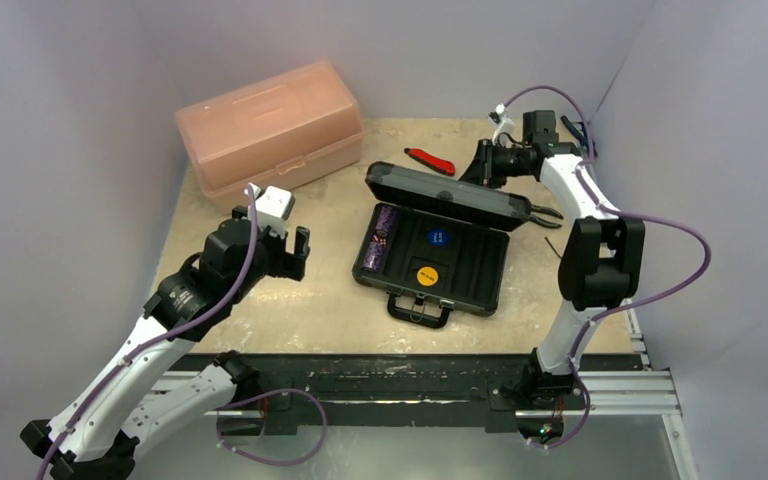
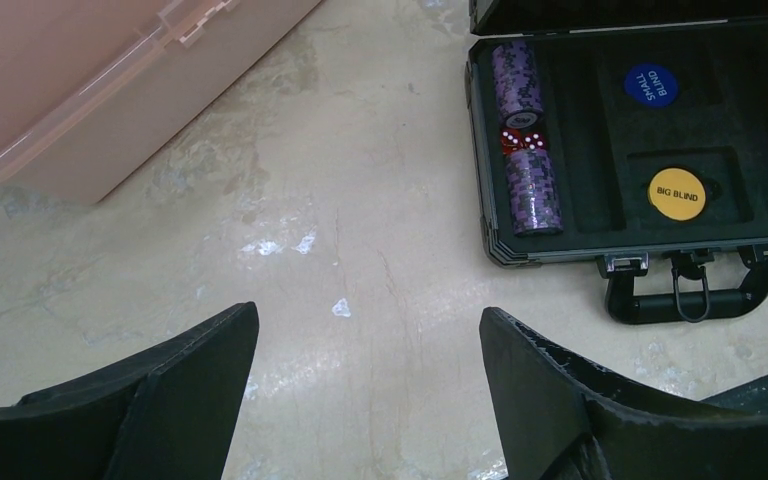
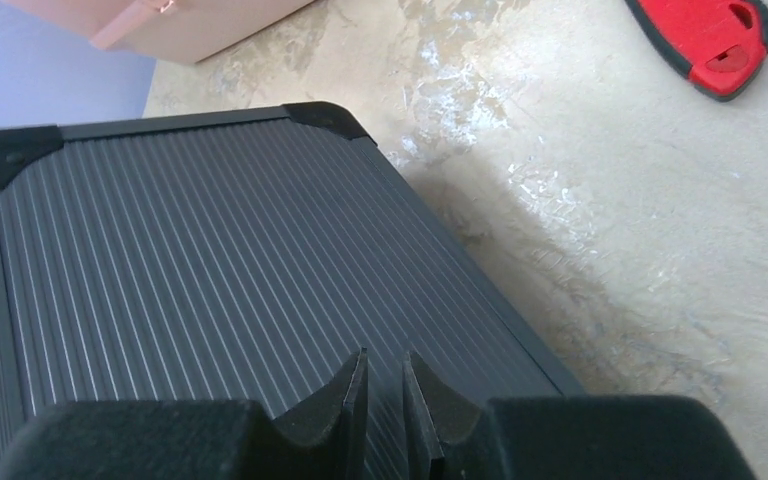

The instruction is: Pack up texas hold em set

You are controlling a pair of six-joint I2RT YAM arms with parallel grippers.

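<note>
Two chip stacks (image 2: 525, 140), two dice (image 2: 522, 142)

Even, soft light in all three views, sharp in the middle and softer close up.

We see bright diffuse light from above on the pale walls and the table (image 1: 330, 300), with only faint shadows. White glare spots shine on the tabletop in both wrist views. The case lid (image 3: 220, 270) throws a soft grey shadow to its right. The left gripper's fingers (image 2: 160, 400) are dark, slightly blurred shapes at the frame's bottom; so are the right gripper's fingers (image 3: 345, 405).
</note>
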